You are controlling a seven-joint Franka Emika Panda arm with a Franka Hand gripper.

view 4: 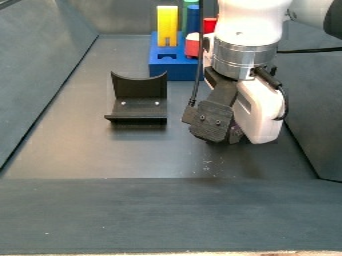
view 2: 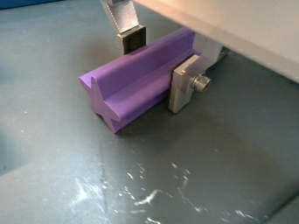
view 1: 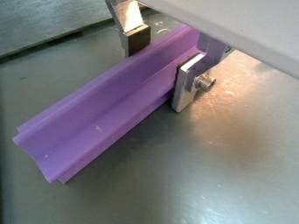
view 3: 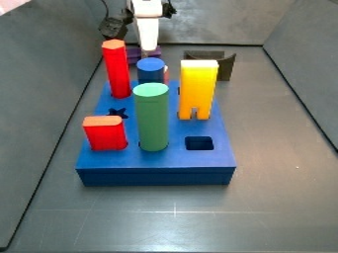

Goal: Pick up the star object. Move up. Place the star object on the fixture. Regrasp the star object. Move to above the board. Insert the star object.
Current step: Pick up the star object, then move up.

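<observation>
The star object (view 1: 93,118) is a long purple bar with a ribbed, star-shaped cross-section, lying flat on the dark floor; it shows in both wrist views (view 2: 135,83). My gripper (view 1: 160,74) straddles one end of it, also seen in a wrist view (view 2: 156,77). One finger (view 1: 187,83) lies against the bar's side. The other finger (view 1: 136,35) presses against the far side. The jaws are closed on the bar. In a side view the gripper (view 3: 148,28) is low behind the board with a bit of purple (view 3: 149,42) below it. The fixture (view 4: 136,100) stands apart from the gripper (view 4: 221,122).
The blue board (view 3: 158,163) carries red, blue, green and yellow pegs, with a star-shaped hole (view 3: 118,115) and a square hole (view 3: 200,143). The fixture (view 3: 214,61) stands behind the yellow block. Grey walls enclose the floor.
</observation>
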